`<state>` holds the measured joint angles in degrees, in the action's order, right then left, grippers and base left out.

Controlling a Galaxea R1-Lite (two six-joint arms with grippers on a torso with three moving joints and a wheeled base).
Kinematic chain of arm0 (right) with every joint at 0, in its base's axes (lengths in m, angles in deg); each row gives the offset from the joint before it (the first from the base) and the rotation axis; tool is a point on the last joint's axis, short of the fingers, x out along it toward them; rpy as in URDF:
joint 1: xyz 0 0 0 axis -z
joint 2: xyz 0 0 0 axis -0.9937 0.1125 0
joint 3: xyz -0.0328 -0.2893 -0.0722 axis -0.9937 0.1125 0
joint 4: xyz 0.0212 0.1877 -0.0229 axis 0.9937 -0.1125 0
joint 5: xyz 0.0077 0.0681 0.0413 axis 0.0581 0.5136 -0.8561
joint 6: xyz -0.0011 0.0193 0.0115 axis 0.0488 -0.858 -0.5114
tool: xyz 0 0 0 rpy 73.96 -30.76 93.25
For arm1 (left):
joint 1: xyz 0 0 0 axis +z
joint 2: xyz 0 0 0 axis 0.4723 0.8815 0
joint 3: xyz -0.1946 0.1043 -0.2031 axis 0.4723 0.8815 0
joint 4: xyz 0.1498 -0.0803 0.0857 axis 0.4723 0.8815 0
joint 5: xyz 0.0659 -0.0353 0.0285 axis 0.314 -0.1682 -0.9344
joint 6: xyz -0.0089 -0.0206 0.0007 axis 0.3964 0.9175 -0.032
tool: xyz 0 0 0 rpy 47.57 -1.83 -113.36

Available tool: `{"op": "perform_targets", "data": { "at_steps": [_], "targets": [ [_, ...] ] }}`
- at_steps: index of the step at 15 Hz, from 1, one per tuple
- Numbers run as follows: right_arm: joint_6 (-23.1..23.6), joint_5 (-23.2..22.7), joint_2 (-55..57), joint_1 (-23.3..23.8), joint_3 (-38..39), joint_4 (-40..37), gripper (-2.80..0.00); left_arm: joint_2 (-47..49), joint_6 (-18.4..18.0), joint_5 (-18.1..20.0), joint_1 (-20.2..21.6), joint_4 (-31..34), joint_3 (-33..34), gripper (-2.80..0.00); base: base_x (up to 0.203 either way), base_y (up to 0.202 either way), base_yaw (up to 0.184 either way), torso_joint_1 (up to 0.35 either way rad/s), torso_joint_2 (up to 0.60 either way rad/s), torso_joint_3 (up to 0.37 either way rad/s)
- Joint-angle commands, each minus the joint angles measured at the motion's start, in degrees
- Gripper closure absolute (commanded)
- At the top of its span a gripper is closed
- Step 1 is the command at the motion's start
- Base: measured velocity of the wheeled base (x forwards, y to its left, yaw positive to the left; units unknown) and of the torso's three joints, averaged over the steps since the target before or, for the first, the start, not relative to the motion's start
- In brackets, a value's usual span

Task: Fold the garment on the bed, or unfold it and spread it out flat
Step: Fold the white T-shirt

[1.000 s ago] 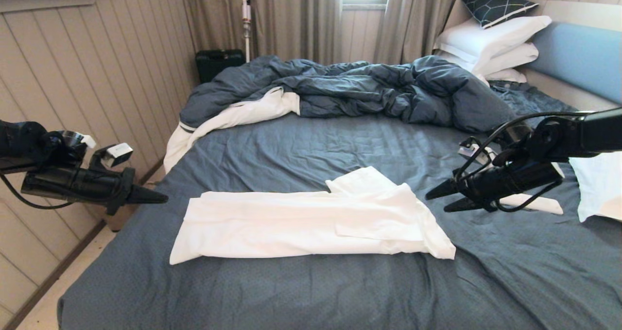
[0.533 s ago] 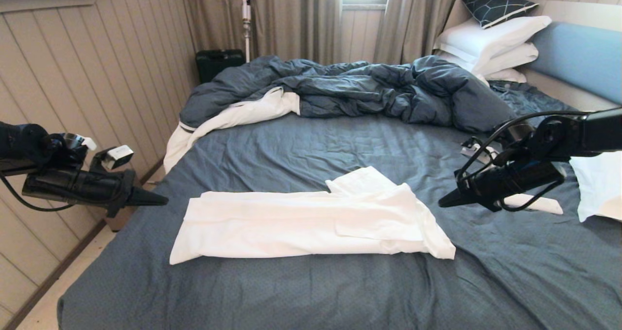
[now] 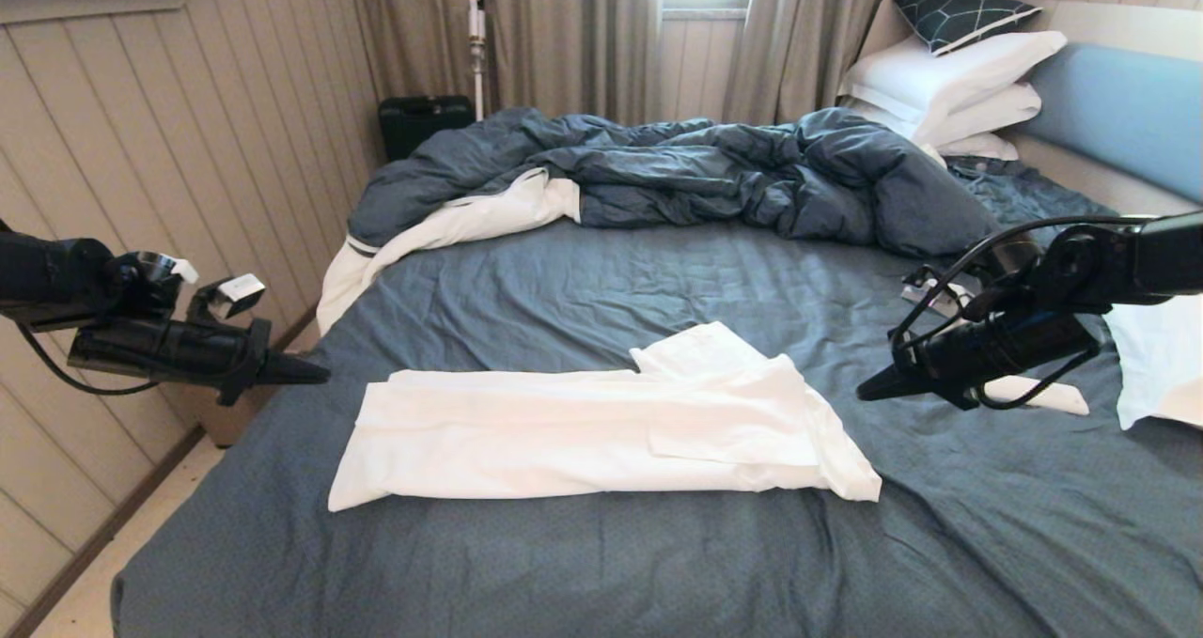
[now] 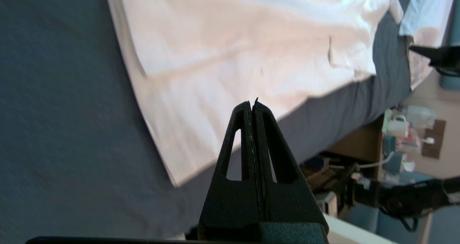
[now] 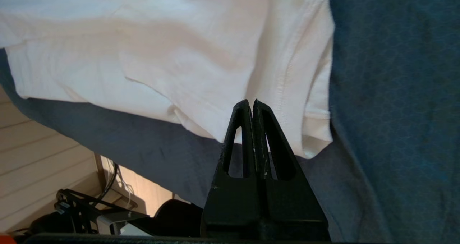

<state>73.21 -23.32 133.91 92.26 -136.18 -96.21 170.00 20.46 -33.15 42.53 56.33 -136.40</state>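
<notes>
We hold both claws pinched shut and empty above the bed (image 3: 601, 281), the left claw (image 3: 315, 373) and right claw (image 3: 869, 391) flanking the folded white T-shirt (image 3: 601, 427), whose long axis runs between them.

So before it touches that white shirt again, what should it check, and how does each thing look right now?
1. Garment lies folded into a long strip on the bed: ok.
2. Left gripper clear of the cloth, off its left end: ok.
3. Right gripper clear of the cloth, off its right end: ok.
4. Both grippers open, ready to pinch: not ok, both shut and empty.
5. Duvet away from the garment: ok.
6. Chest print side: cannot tell.
</notes>
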Motion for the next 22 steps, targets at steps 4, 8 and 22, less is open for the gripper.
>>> {"op": "perform_targets", "data": {
  "at_steps": [4, 8, 22],
  "targets": [
    [0.89, 0.52, 1.12, 1.63, -1.86, 0.6, -2.8, 9.88, 0.37, -4.17, 0.94, 0.82, -8.64, -2.8, 0.0, 0.0, 0.0, 0.0, 0.0, 0.0],
    [0.66, 0.37, 2.45, 1.65, -2.25, 0.88, -2.8, 10.52, 0.43, -6.0, 0.94, 4.4, -10.15, -2.8, 0.0, 0.0, 0.0, 0.0, 0.0, 0.0],
    [0.93, 0.11, 3.24, 3.76, -2.52, 1.05, -2.8, 9.81, 0.08, -14.0, -6.45, 5.63, -2.68, -2.8, 0.0, 0.0, 0.0, 0.0, 0.0, 0.0]
  ]
}}
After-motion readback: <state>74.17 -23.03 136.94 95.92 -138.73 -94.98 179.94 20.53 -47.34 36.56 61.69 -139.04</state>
